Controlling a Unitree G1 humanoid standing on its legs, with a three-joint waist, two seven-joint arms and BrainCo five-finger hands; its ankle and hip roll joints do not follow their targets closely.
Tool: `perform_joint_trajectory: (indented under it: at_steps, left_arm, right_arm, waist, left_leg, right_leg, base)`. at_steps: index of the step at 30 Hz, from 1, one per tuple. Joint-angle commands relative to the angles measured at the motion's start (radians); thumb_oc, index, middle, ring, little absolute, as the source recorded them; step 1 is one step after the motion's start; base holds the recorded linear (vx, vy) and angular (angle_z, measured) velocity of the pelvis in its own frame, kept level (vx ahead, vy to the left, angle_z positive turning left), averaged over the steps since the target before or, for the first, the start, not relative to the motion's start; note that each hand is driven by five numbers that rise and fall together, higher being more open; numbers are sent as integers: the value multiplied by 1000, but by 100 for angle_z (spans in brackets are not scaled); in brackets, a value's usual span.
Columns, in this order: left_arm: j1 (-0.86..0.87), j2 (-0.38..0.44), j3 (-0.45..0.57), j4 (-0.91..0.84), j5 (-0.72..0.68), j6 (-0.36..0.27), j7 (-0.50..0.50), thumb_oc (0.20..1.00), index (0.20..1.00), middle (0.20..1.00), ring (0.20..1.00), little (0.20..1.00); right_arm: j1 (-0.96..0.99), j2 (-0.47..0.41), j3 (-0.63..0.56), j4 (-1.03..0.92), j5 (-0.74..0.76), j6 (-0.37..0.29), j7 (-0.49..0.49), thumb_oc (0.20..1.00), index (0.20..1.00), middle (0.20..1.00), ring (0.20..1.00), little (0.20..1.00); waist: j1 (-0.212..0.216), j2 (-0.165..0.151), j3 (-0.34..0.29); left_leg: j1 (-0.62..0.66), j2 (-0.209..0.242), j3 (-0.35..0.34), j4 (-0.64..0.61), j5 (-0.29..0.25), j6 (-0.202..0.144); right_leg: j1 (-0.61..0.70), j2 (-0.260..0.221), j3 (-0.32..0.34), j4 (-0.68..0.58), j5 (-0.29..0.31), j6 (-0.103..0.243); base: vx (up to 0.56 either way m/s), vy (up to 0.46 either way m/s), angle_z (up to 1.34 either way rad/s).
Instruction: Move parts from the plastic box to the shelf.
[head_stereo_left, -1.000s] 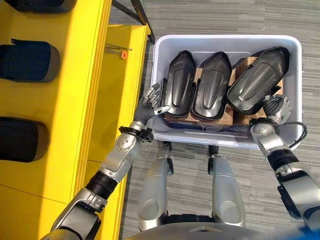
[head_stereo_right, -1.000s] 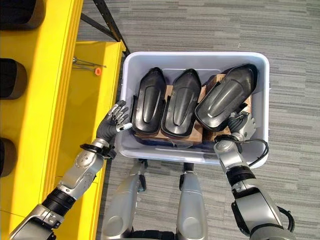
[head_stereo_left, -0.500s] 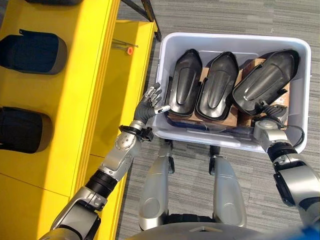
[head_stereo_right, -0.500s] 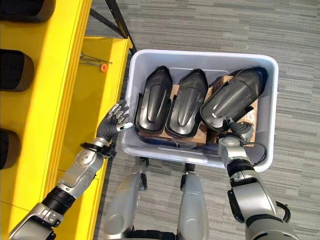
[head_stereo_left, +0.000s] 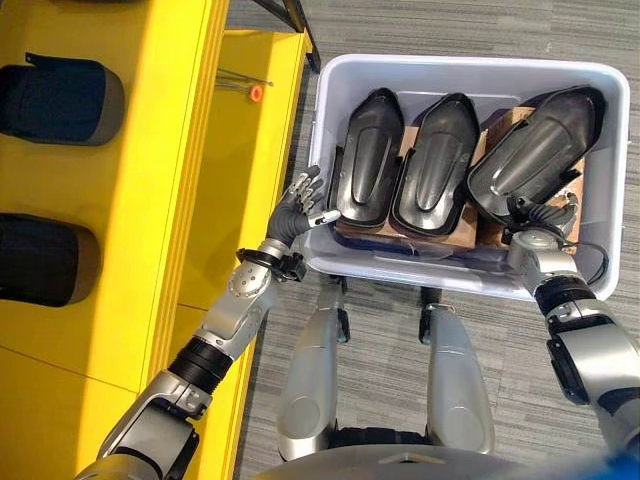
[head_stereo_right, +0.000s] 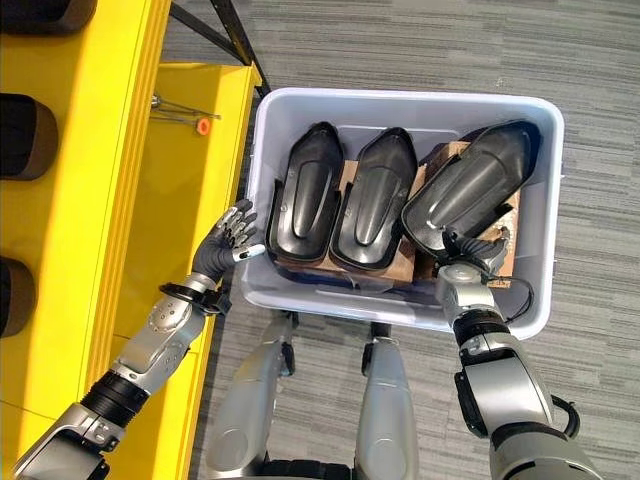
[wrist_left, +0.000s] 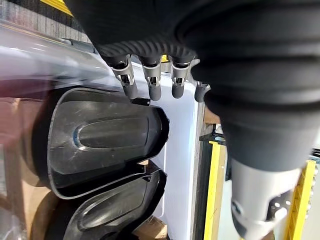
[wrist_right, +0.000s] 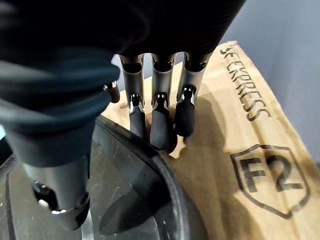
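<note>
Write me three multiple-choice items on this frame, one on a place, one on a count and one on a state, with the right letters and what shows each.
1. Where is the right hand?
A. On the yellow shelf
B. Inside the plastic box, at the near end of the rightmost black part
C. Hanging over the floor

2. How many black parts lie in the plastic box?
A. Three
B. Two
C. Five

3. How is the left hand?
A. Closed on a black part
B. Open, fingers straight, by the box's left wall
C. Flat on the shelf

Key: 1 B, its fingers reach down onto cardboard beside the rightmost black part. 2 A, three lie side by side on cardboard. 3 B, the left wrist view shows straight fingers holding nothing.
</note>
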Motion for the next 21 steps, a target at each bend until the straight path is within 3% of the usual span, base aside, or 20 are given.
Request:
perform_joint_trajectory:
  at_steps: [1, 7, 11, 14, 21]
  left_arm:
    - [-24, 2, 1, -50, -3, -29, -9, 1000, 1000, 1000, 1000, 1000]
    - [-26, 7, -2, -54, -6, -31, -4, 1000, 1000, 1000, 1000, 1000]
    - [-26, 10, 1, -55, -12, -30, -9, 1000, 1000, 1000, 1000, 1000]
    - [-29, 9, 0, -52, -16, -31, -19, 1000, 1000, 1000, 1000, 1000]
    - [-32, 18, -15, -64, -38, -31, -15, 1000, 1000, 1000, 1000, 1000]
  right_arm:
    - [-58, 18, 7, 40, 19, 8, 53, 1000, 1000, 1000, 1000, 1000]
    - [-92, 21, 16, 58, 71, 51, 104, 1000, 1000, 1000, 1000, 1000]
    - [-114, 18, 35, 84, 56, 133, 114, 1000, 1000, 1000, 1000, 1000]
    - [-136, 10, 71, 140, -34, 219, 125, 1000, 1000, 1000, 1000, 1000]
    - [-169, -12, 105, 203, -19, 291, 158, 1000, 1000, 1000, 1000, 1000]
  waist:
    - [19, 26, -3]
    - [26, 32, -3]
    - [33, 34, -3]
    - [42, 37, -3]
    - [55, 44, -3]
  left_leg:
    - [28, -98, 9, 80, -194, 39]
    - [5, -100, 11, 86, -192, 39]
    - [-11, -100, 13, 96, -193, 39]
    - [-31, -100, 15, 108, -193, 40]
    - [-72, -102, 15, 129, -192, 42]
  right_leg:
    - [2, 58, -19, -3, 15, -21]
    - [-21, 56, -21, 8, 13, -22]
    - [-36, 55, -25, 12, 15, -22]
    - [-53, 51, -31, 17, 19, -23]
    - [-86, 45, -40, 27, 22, -24]
  base:
    - [-6, 33, -1]
    - [0, 0, 0]
    - [0, 0, 0]
    - [0, 0, 0]
    - [14, 28, 0]
